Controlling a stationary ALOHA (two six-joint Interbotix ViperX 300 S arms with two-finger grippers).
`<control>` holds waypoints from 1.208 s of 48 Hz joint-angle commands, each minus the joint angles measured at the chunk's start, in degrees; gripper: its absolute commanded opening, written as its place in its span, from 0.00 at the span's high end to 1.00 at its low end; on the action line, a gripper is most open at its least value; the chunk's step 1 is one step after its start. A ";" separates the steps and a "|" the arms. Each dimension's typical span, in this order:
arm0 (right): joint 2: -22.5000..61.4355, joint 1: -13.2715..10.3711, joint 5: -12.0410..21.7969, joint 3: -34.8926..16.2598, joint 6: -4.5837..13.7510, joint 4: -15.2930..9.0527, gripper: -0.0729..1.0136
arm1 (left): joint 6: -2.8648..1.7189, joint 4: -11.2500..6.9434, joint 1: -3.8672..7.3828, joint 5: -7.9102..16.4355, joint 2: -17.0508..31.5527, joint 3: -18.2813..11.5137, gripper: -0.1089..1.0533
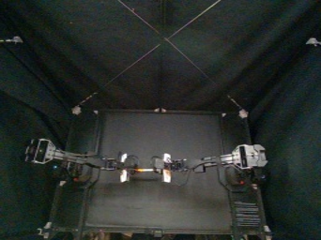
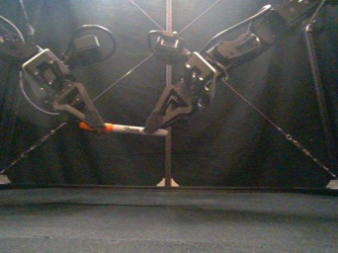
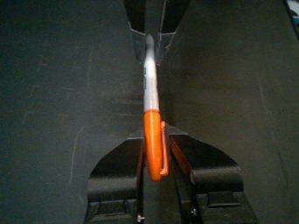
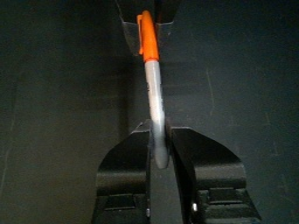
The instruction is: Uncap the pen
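Clamping the capped pen (image 2: 123,128) aloft: left gripper (image 2: 85,125), right gripper (image 2: 158,128).

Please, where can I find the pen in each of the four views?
Top view: the pen lies low in the middle, level between the left gripper and the right gripper.
Front view: the pen is left of centre, held in the air.
Left wrist view: the pen runs up the middle, orange cap nearest.
Right wrist view: the pen runs up the middle, cap farthest.
Shared landmark: the orange cap, held in the left gripper.
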 commanded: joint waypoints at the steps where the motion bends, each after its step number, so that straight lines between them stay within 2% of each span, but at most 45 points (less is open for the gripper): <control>1: -3.69 -0.26 -0.18 1.14 0.09 0.62 0.48 | 0.09 0.00 0.35 -0.26 -1.49 0.26 0.49; 8: -5.80 -0.70 -0.53 3.16 0.09 1.58 0.48 | 0.00 0.00 0.35 -0.26 -3.69 1.76 0.49; 17: -7.91 -1.14 -0.79 5.54 0.09 1.67 0.48 | -0.09 -0.09 0.35 -0.26 -7.65 4.39 0.49; 28: -8.61 -1.14 -3.60 6.77 0.00 1.58 0.48 | 0.00 -0.09 0.35 -0.35 -11.87 5.98 0.49; 33: -8.61 -1.23 -4.57 7.12 0.00 1.58 0.48 | 0.00 -0.09 0.35 -0.35 -12.22 6.06 0.49; 58: -8.61 -1.23 -4.75 7.03 0.00 1.23 0.48 | 0.09 -0.09 0.35 -0.35 -12.22 6.06 0.49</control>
